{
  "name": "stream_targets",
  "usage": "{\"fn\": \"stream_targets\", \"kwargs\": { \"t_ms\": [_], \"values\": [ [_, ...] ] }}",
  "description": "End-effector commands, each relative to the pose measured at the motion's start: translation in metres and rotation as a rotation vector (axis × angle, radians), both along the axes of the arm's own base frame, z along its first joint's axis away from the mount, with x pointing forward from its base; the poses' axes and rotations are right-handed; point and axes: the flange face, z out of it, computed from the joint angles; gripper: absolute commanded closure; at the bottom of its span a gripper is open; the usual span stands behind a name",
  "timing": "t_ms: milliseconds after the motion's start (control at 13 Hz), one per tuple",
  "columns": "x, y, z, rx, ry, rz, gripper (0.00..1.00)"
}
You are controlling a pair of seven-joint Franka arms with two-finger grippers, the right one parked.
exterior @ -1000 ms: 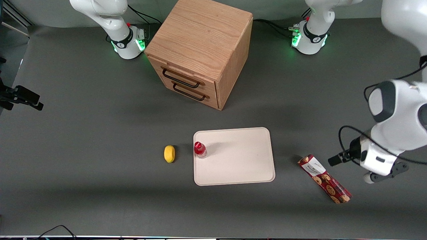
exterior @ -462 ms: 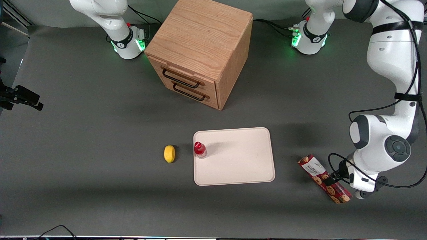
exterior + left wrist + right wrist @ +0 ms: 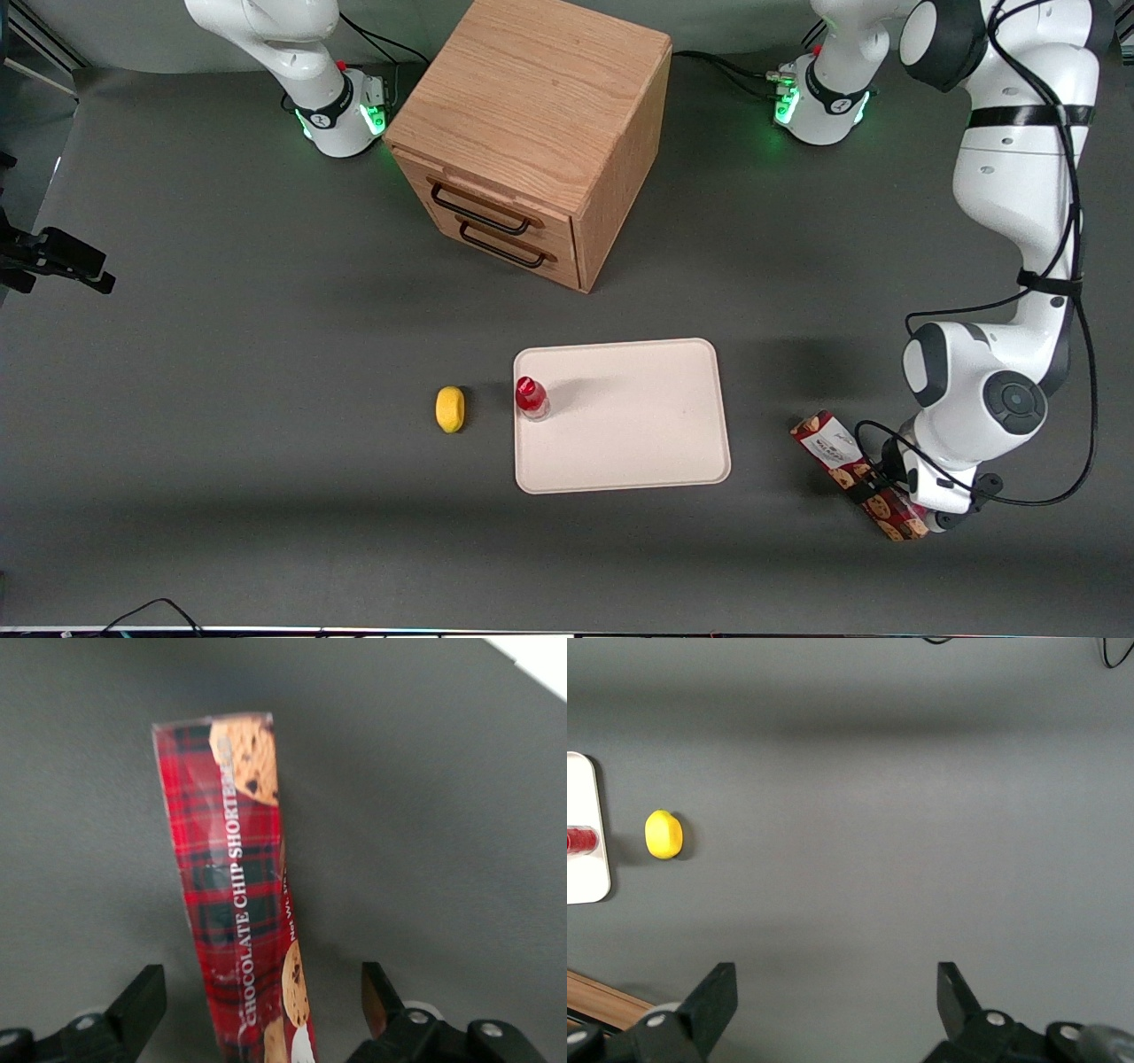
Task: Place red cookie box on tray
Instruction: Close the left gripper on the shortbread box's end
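We are reaching for the red cookie box [image 3: 239, 895], between our spread gripper [image 3: 263, 1010] jaws; next, lower and pinch.

End effector [image 3: 264, 1010] straddles the red cookie box [image 3: 858, 474], beside the tray [image 3: 638, 443].

Wooden drawer cabinet [image 3: 532, 142], yellow lemon [image 3: 450, 408] — a red-capped bottle [image 3: 531, 398] just beside it.

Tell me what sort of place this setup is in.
Most likely a robotics lab test bench. Two arm bases are bolted to a grey table laid out with staged props: a wooden drawer cabinet, a tray, a lemon. The left claw is open astride the red cookie box.
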Motion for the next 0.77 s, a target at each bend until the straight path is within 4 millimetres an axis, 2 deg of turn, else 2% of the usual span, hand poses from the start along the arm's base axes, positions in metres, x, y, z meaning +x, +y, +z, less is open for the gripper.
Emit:
{"fn": "stream_targets", "kwargs": {
  "t_ms": [0, 77, 154, 231, 308, 538, 692],
  "values": [
    [0.004, -0.006, -0.008, 0.018, -0.013, 0.023, 0.41],
    [0.004, -0.005, -0.012, 0.018, -0.009, 0.023, 0.62],
    [0.004, -0.005, -0.013, 0.02, -0.008, 0.015, 0.79],
    [0.003, -0.005, -0.019, 0.021, -0.002, 0.01, 0.93],
    [0.003, -0.005, -0.022, 0.029, -0.003, 0.002, 1.0],
    [0.004, -0.002, -0.013, 0.07, -0.007, -0.057, 1.0],
    [0.006, -0.003, 0.007, 0.077, -0.002, -0.07, 1.0]
  ]
}}
